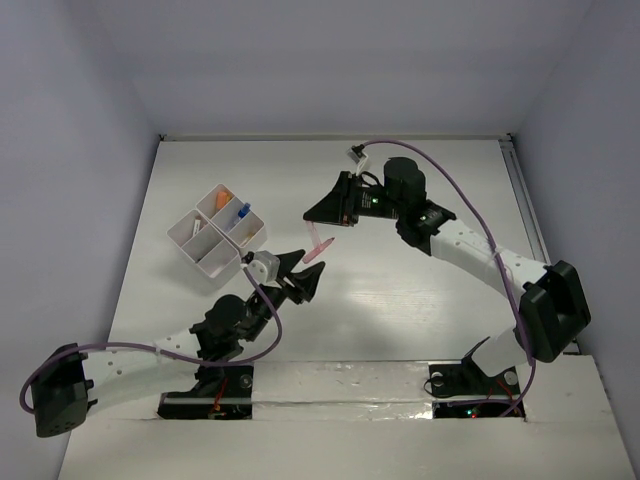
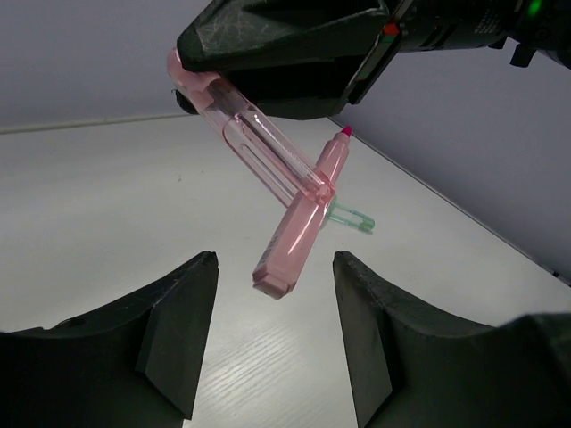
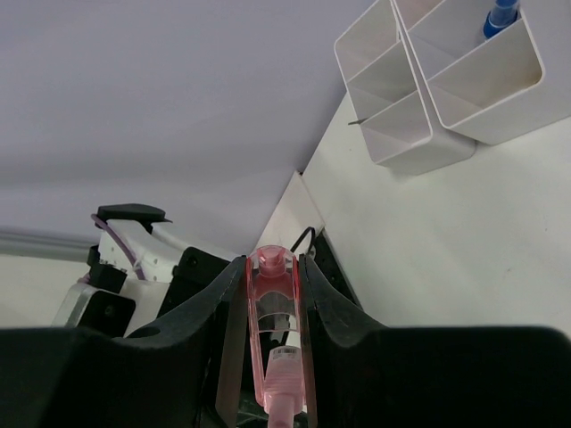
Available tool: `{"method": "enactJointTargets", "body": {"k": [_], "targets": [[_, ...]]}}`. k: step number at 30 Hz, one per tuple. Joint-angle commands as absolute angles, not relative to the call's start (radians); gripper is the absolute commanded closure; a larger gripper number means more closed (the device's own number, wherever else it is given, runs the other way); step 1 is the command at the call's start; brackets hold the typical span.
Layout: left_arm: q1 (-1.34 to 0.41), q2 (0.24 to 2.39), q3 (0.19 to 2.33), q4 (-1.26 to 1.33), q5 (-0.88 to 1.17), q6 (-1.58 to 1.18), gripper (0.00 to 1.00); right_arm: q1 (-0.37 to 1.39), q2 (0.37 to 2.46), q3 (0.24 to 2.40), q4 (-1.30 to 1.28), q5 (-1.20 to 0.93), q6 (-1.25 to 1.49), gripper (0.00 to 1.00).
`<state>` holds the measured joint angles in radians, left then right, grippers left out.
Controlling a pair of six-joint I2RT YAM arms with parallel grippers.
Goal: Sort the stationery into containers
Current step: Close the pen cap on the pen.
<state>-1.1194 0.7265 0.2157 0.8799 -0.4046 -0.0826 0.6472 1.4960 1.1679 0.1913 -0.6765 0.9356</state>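
Observation:
My right gripper (image 1: 338,208) hangs above the table's middle, shut on a clear pink marker cap (image 3: 275,312). From that cap a pink marker (image 2: 299,227) dangles at a slant, its red tip up, and it shows as a pink stick (image 1: 318,246) in the top view. My left gripper (image 2: 277,267) sits just below it, open, with the marker's blunt end between the fingers (image 2: 183,330) and touching neither. The containers (image 1: 226,262), a white compartment tray, stand at the left and hold an orange piece (image 1: 224,196) and a blue pen (image 1: 242,212).
A small green clear piece (image 2: 352,217) shows just behind the marker. The tray's walls (image 3: 428,147) and the blue pen (image 3: 500,18) appear at the upper right of the right wrist view. White walls close off the table's back and sides.

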Motion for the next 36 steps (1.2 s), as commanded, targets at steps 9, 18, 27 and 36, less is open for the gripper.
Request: {"method": "enactJointTargets", "body": {"k": [9, 18, 27, 36], "targets": [[-1.134, 0.704, 0.245, 0.960, -0.456, -0.057, 0.59, 0.630, 1.483, 1.134, 0.250, -0.703, 0.959, 0.88], [-1.143, 0.715, 0.252, 0.956, -0.425, -0.057, 0.87, 0.630, 1.493, 1.129, 0.279, -0.707, 0.989, 0.88], [-1.163, 0.690, 0.264, 0.933, -0.417, -0.064, 1.00, 0.630, 1.522, 1.124, 0.339, -0.726, 1.055, 0.88], [-1.192, 0.677, 0.294, 0.876, -0.439, -0.092, 1.00, 0.609, 1.549, 1.089, 0.359, -0.706, 1.069, 0.86]]}}
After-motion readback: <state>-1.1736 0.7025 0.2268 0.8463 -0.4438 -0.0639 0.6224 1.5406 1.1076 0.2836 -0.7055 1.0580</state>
